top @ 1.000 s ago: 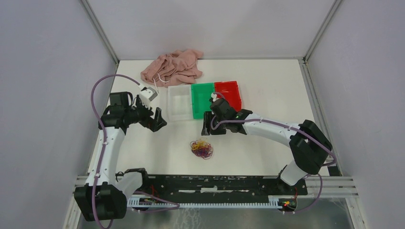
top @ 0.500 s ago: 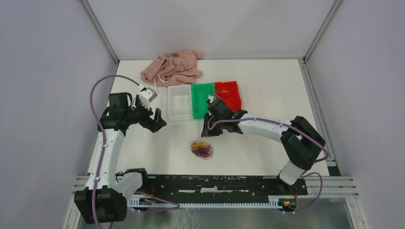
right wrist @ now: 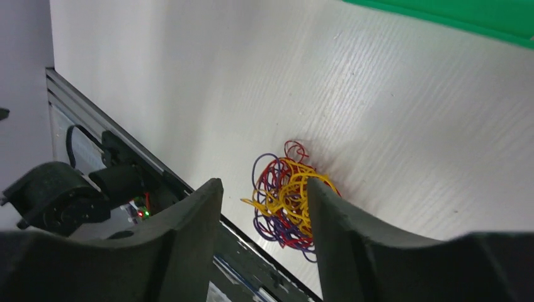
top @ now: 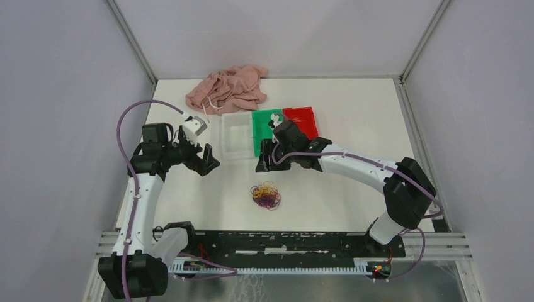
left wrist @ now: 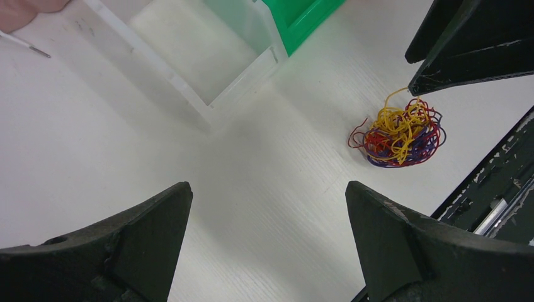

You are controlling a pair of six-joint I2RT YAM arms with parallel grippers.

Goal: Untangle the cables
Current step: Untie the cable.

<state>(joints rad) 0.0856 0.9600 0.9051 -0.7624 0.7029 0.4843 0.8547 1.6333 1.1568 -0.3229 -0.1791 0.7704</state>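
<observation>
The cables [top: 267,195] lie as one small tangle of yellow, red and purple strands on the white table, near the front rail. My left gripper [top: 211,159] hangs wide open to the tangle's upper left, well apart from it. In the left wrist view the cables [left wrist: 400,133] sit beyond the gripper [left wrist: 267,189], whose jaws hold nothing. My right gripper [top: 264,160] hovers just above and behind the tangle, partly open and empty. Seen from the right wrist, the cables [right wrist: 289,198] show on the table through the gap of that gripper [right wrist: 264,185].
A white bin [top: 225,135], a green bin [top: 264,129] and a red bin [top: 305,123] stand side by side behind the grippers. A crumpled pink garment [top: 230,88] lies at the back. The black rail [top: 283,242] runs along the near edge.
My right gripper has risen a little, still beside the green bin's front. Its jaws narrowed, then widened a little. The left arm and the tangle stayed put.
</observation>
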